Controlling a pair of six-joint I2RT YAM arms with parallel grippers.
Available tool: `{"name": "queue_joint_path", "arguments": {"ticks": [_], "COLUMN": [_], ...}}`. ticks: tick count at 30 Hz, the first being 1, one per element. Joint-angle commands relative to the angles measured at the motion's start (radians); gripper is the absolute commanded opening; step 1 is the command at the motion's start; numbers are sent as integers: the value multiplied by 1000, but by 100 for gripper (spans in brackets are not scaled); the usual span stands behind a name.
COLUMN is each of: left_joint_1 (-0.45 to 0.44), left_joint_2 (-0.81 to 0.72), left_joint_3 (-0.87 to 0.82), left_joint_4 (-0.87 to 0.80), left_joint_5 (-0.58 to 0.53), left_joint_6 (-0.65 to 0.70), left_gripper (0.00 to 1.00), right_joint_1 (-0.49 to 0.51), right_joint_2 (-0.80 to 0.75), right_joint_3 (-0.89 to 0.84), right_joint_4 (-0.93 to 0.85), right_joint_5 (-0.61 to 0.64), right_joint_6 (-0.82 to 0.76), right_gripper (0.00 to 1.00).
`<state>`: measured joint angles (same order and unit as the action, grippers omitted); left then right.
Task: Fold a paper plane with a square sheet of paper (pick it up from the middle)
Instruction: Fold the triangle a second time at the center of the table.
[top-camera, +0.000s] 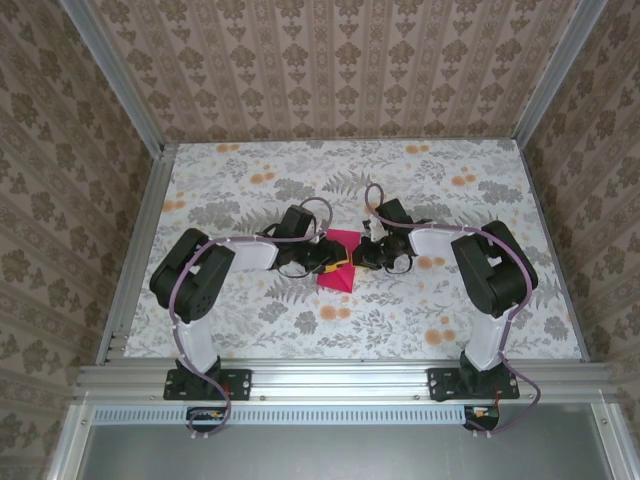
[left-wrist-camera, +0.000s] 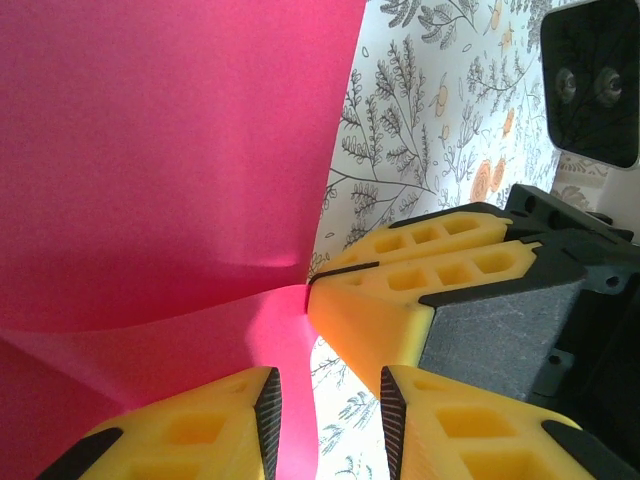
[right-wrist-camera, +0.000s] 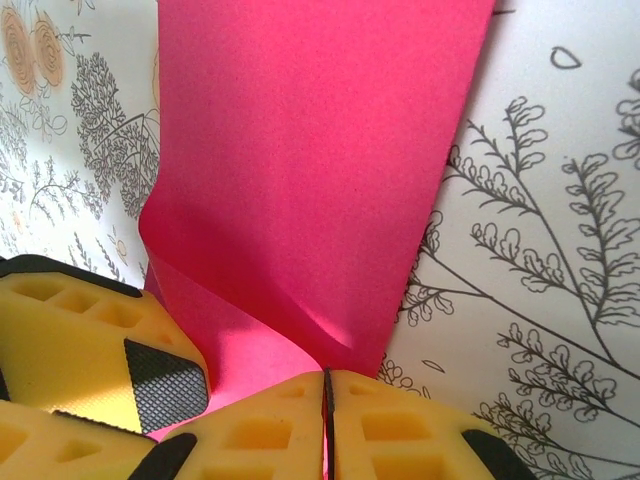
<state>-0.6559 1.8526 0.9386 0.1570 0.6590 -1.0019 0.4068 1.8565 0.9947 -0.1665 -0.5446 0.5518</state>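
Right jaws being pressed together on edge of square sheet of paper (right-wrist-camera: 320, 150), part-folded, mid-desk (top-camera: 400, 320). Left jaws being held spread at sheet's 9 o'clock, fold passing between. Risk judged: thin paper being torn, or crease being skewed, if pulled unevenly.

From above, the square sheet of paper (top-camera: 342, 243) is too small for us to read its creases, and the left gripper (top-camera: 328, 265) and right gripper (top-camera: 357, 256) cover part of it. In both wrist views we see it run off the top edge.
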Motion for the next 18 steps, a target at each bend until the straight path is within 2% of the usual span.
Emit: {"name": "queue_joint_path", "arguments": {"ticks": [1, 18], "left_joint_1": [-8, -10], "left_joint_2": [16, 39], "left_joint_3": [23, 18], "left_joint_4": [-18, -35], "left_joint_5": [13, 9], "left_joint_6": [21, 14], "left_gripper": [35, 34], "right_joint_1": [7, 6], "right_joint_2": [24, 42], "right_joint_3": [22, 27], "right_joint_4": [-36, -39], "right_joint_5": [21, 23], "right_joint_6": [-19, -18], "right_gripper": [11, 13]}}
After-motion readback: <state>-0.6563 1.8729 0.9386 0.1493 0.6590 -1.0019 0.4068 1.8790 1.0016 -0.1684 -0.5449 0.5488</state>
